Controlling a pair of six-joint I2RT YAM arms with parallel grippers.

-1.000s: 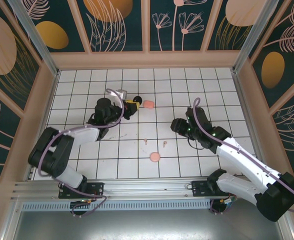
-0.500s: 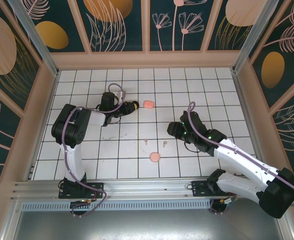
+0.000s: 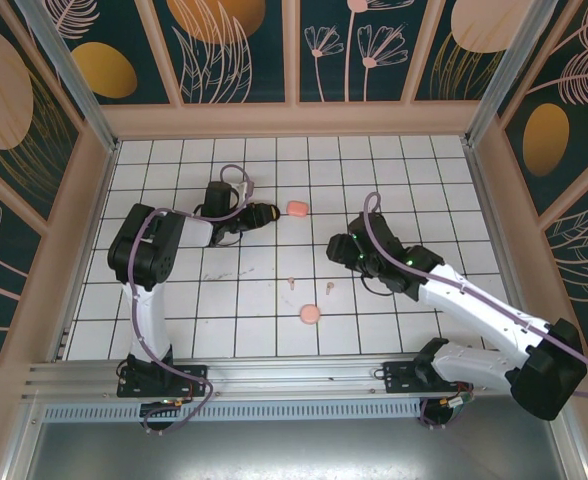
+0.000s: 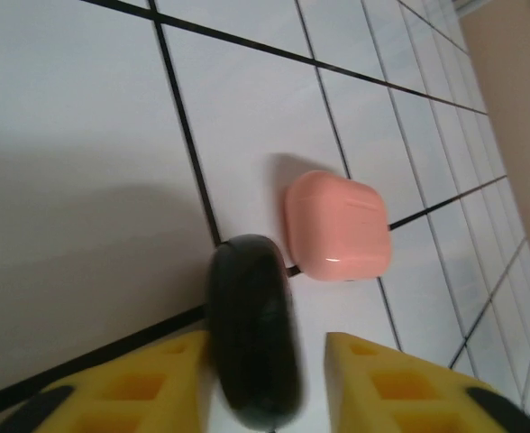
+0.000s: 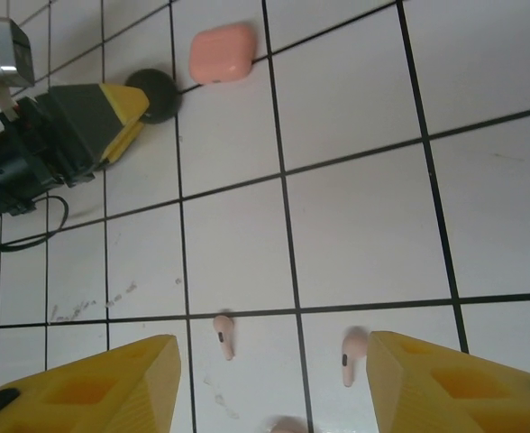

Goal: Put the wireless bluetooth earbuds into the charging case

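The left tool (image 3: 257,214) lies low on the table (image 3: 174,170), its 2 yellow fingers (image 4: 139,383) standing a little apart. A black case (image 4: 251,329) sits between them, against 1 finger, with a strip of white tile showing before the other, so the jaws are parted and not clamped on it. The black case looks closed; nothing can be seen inside it.

Just beyond it, touching or nearly so, is a pink case (image 4: 337,225) with rounded corners. Its lid is down and it lies flat on the tiles.

The right tool (image 3: 336,248) hangs over the middle of the table with its fingers (image 5: 94,383) spread wide and nothing between them.

2 pale pink buds (image 5: 223,336) lie loose on the tiles ahead of the right tool, side by side in neighbouring tiles, stems pointing toward the camera. They are in no case and are well apart from the pink and black cases.

Nearer the arm bases lies a pink disc (image 3: 310,315), close to the buds. Whether it is a case, open or shut, I cannot tell.
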